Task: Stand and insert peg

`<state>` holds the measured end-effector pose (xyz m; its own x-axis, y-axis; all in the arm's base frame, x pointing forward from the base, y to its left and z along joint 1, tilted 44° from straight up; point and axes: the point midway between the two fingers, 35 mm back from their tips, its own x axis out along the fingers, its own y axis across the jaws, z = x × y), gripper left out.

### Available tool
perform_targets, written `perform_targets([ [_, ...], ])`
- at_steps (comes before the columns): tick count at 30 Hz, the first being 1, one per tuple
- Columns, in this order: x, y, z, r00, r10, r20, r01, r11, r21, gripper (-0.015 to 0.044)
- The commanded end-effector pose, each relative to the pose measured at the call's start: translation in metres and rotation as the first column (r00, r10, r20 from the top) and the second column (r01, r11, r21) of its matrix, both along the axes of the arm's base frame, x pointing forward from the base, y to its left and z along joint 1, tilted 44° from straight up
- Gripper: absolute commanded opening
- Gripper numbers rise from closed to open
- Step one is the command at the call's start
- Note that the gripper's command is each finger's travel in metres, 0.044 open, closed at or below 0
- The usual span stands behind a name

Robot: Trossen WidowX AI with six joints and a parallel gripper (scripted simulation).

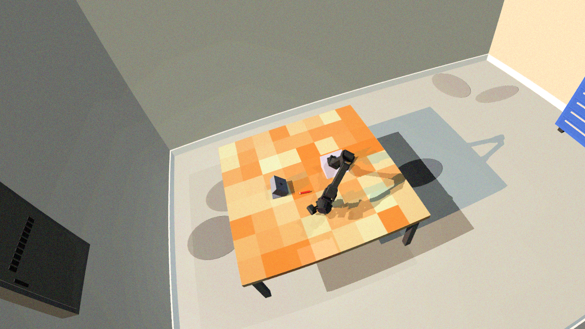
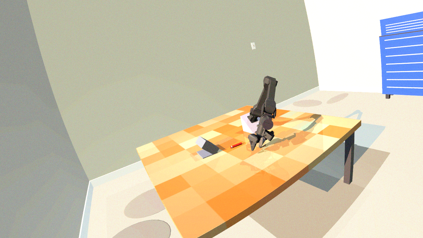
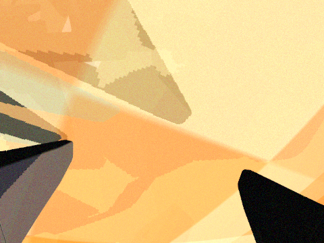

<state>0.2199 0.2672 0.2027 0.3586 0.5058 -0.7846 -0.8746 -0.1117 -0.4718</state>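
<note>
A red peg lies on its side on the table, its white-banded end toward the sloped panel. The dark grey sloped panel stands beyond that end; its hole shows as a dark spot in the top view and is hidden in the exterior view. My gripper is open and empty, low over the table, to the right of the peg in the exterior view. The wrist view shows both fingertips wide apart with table between them, and no peg.
The arm stands on a pale pinkish block, behind the peg and gripper. The arm's shadows fall across the table to its right. The table's front edge runs along the near side in the top and exterior views.
</note>
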Motion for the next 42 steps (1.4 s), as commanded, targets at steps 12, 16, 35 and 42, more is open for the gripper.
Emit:
perform_targets([
  [12,0.028,-0.037,-0.033,0.907,-0.280,-0.316,0.293,0.956,-0.007,0.0440],
  [16,0.034,-0.047,-0.040,0.856,-0.343,-0.387,0.365,0.931,-0.019,0.0440],
  [35,0.055,-0.095,-0.067,0.467,-0.562,-0.683,0.674,0.726,-0.137,0.0440],
  [42,0.061,-0.114,-0.074,0.262,-0.590,-0.764,0.761,0.613,-0.212,0.0440],
])
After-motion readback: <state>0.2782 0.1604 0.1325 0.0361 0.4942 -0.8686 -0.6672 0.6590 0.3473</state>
